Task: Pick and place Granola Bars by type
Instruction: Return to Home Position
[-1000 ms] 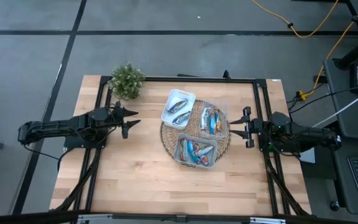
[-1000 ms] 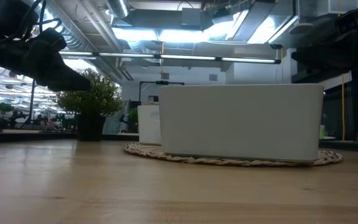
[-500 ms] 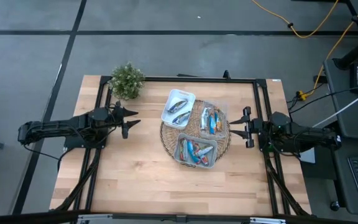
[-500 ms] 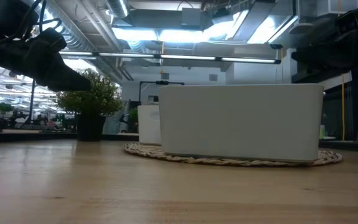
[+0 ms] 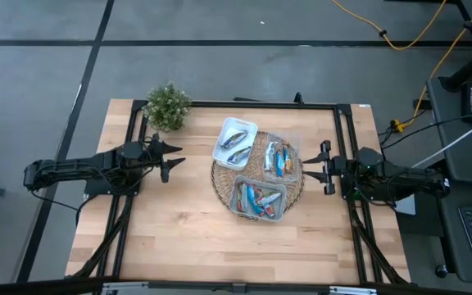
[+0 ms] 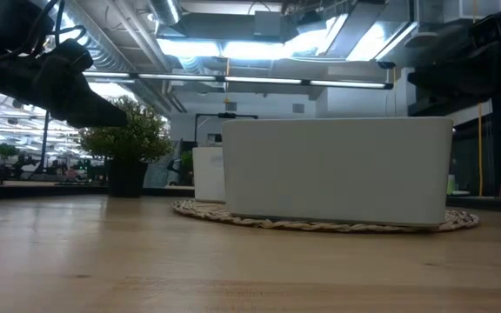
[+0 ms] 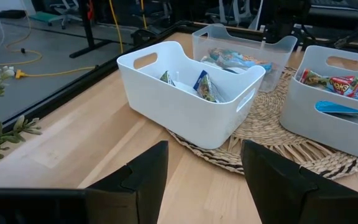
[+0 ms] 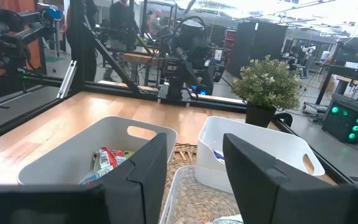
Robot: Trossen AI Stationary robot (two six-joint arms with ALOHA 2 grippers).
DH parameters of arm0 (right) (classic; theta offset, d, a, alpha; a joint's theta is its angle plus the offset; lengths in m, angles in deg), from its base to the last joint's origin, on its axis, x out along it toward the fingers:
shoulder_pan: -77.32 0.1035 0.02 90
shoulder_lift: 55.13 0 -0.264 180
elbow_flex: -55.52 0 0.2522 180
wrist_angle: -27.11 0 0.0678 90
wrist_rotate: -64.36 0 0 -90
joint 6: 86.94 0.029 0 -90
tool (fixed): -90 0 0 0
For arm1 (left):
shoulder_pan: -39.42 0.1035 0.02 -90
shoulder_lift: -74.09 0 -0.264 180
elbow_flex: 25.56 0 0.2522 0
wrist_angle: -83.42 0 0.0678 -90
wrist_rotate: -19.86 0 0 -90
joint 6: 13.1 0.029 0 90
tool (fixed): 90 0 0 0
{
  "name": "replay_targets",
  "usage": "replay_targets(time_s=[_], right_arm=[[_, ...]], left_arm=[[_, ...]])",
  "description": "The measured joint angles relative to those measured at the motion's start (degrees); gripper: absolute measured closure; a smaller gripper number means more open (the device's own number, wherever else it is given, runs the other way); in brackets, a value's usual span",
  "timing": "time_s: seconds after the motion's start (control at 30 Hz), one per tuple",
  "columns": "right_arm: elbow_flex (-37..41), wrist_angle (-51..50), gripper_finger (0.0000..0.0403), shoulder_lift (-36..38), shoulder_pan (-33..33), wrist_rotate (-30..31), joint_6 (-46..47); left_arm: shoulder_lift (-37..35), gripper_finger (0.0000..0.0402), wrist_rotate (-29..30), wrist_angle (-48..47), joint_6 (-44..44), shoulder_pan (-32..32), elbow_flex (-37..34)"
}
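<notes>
Two dark arms have not budged in the last second. Both lie stretched at opposite edges of the pale wooden surface (image 5: 179, 238), exactly where they were, and the three containers at centre frame have not stirred either. That stillness, with no wrapper visible on the bare wood, suggests the arms are waiting at rest, though the sorting is not finished.

The small foil-wrapped granola bars (image 5: 237, 141) all sit inside containers grouped on a round woven mat (image 5: 220, 184). Two bluish ones are in the white plastic bin (image 7: 166, 102) at upper centre of the overhead frame, and a red-and-blue mix fills the grey plastic bin (image 5: 238, 211) just below it. More, orange among them, lie in the clear plastic bin (image 5: 295, 141) to the right. A potted green plant (image 5: 169, 106) stands apart at upper left.

The left hand (image 5: 173, 156), at mid-left of the overhead frame, points toward the bins with its fingers moderately apart, gripping nothing and touching nothing. Its wrist camera sees the white bin clean through the gap. The right hand (image 5: 305, 169), at mid-right just beside the mat's edge, is likewise parted and empty, clear of every bin.
</notes>
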Motion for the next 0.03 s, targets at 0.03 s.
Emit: replay_targets(time_s=[0.03], right_arm=[[0.00,0.00,0.0243,-0.01,0.00,0.00,0.00]], left_arm=[[0.00,0.0206,0.00,0.00,0.02,0.00,0.00]])
